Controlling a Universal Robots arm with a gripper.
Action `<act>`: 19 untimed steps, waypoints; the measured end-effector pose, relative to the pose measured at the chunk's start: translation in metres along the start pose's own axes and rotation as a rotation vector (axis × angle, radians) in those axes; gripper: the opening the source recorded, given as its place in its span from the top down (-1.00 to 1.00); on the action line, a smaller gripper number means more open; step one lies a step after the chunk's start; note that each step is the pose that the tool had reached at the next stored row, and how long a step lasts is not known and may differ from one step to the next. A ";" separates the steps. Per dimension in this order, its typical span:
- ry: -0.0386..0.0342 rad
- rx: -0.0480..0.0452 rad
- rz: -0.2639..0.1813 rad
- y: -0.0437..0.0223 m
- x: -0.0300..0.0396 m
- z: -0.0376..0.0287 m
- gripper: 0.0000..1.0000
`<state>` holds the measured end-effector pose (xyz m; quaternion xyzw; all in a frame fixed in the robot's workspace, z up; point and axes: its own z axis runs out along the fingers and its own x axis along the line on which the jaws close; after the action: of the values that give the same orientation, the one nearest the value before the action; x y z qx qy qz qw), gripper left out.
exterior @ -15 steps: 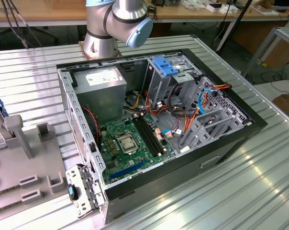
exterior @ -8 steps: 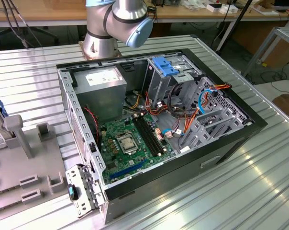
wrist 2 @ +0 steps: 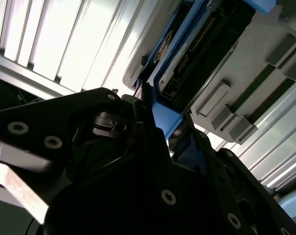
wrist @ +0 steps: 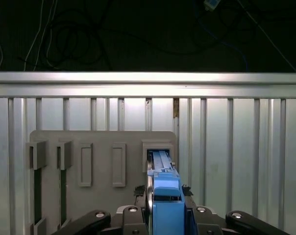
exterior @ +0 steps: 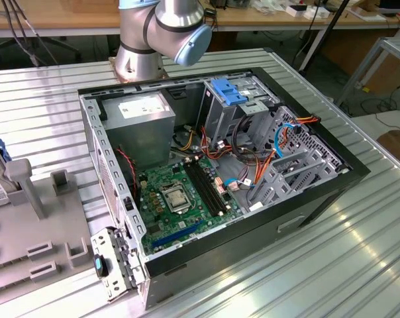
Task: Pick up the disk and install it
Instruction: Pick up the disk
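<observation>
Disk stood on edge in the end pocket of one matte grey fixture plate, near an edge of the ribbed aluminium bench. Its blue-railed connector end faced the gripper, and its length ran away into the pocket. Two black fingers sat narrow, closed against the disk's flat sides. Four more rectangular holders lined the plate. One open black computer case, green board inside, lay on the bench.
</observation>
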<state>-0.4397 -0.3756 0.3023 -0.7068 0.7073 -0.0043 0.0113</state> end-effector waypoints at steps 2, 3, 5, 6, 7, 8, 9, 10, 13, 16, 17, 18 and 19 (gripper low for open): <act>0.0000 0.0002 0.000 0.0000 0.0000 0.0002 0.26; 0.0000 0.0001 0.000 0.0000 0.0000 0.0003 0.26; -0.0003 0.0008 0.000 -0.0001 0.0000 0.0001 0.26; -0.0007 0.0016 0.000 -0.0001 -0.0001 -0.0012 0.26; -0.0001 0.0003 0.000 -0.0001 0.0000 -0.0035 0.26; -0.0002 0.0005 0.000 -0.0002 -0.0001 -0.0055 0.26; -0.0002 0.0004 0.000 -0.0001 -0.0001 -0.0060 0.26; -0.0002 0.0004 0.000 -0.0002 -0.0001 -0.0066 0.26; -0.0002 0.0003 0.000 -0.0002 -0.0001 -0.0073 0.26; -0.0002 0.0004 0.000 -0.0002 -0.0001 -0.0074 0.26; -0.0002 0.0004 0.000 -0.0002 -0.0001 -0.0074 0.26; -0.0002 0.0004 0.000 -0.0002 -0.0001 -0.0074 0.26; -0.0001 0.0003 0.000 -0.0002 -0.0001 -0.0075 0.26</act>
<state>-0.4396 -0.3755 0.3097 -0.7068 0.7073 -0.0043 0.0114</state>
